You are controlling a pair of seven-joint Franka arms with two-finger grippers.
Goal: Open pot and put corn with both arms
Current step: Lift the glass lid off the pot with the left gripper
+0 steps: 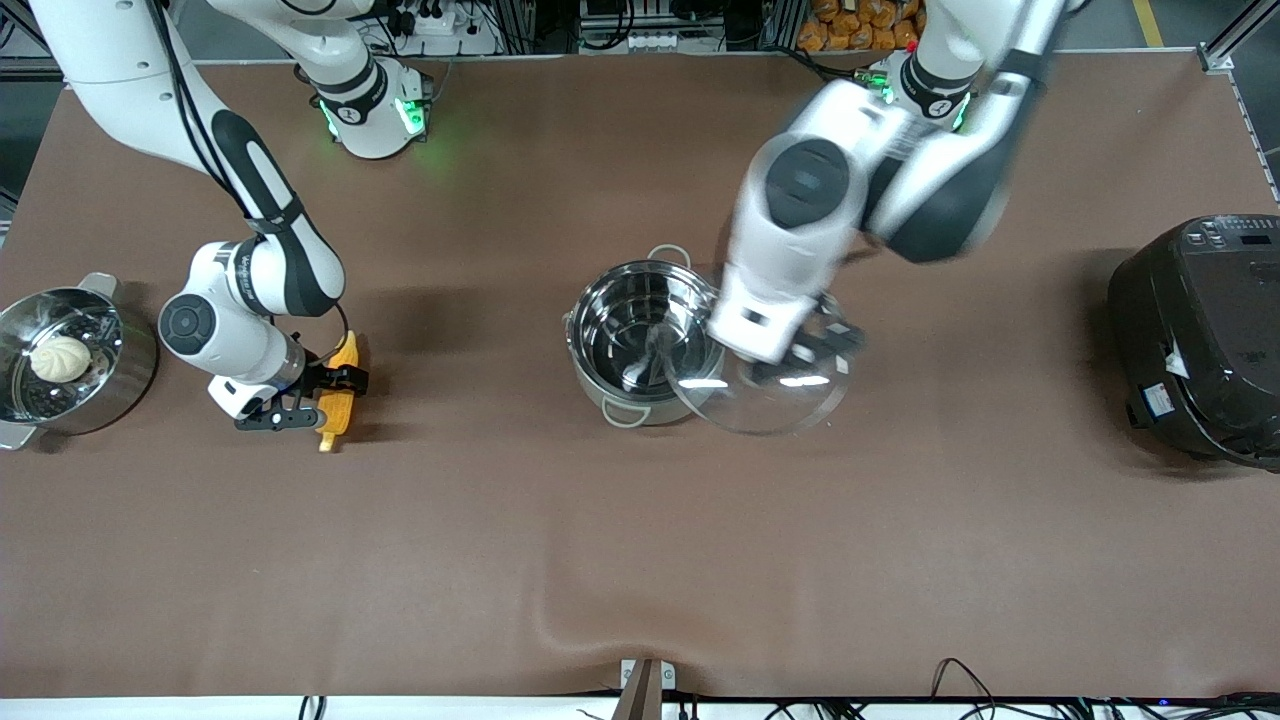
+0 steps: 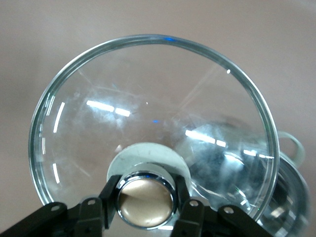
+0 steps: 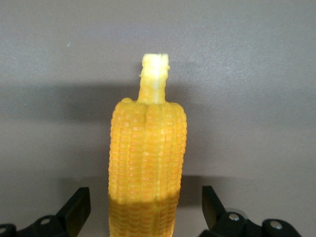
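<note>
The steel pot (image 1: 630, 325) stands open in the middle of the table; part of it also shows in the left wrist view (image 2: 291, 197). My left gripper (image 1: 790, 362) is shut on the coppery knob (image 2: 146, 200) of the glass lid (image 1: 770, 400). It holds the lid (image 2: 148, 108) tilted in the air, over the pot's edge and the table on the left arm's side. The corn (image 1: 335, 420) lies on the table toward the right arm's end. My right gripper (image 1: 322, 397) is low over it, open, with a finger on each side of the cob (image 3: 147, 158) and a gap to each.
A steel steamer pot (image 1: 130, 370) with a white bun (image 1: 60, 357) stands at the right arm's end. A big black rice cooker (image 1: 1200, 340) stands at the left arm's end. The brown cloth has a fold (image 1: 600, 620) near the front edge.
</note>
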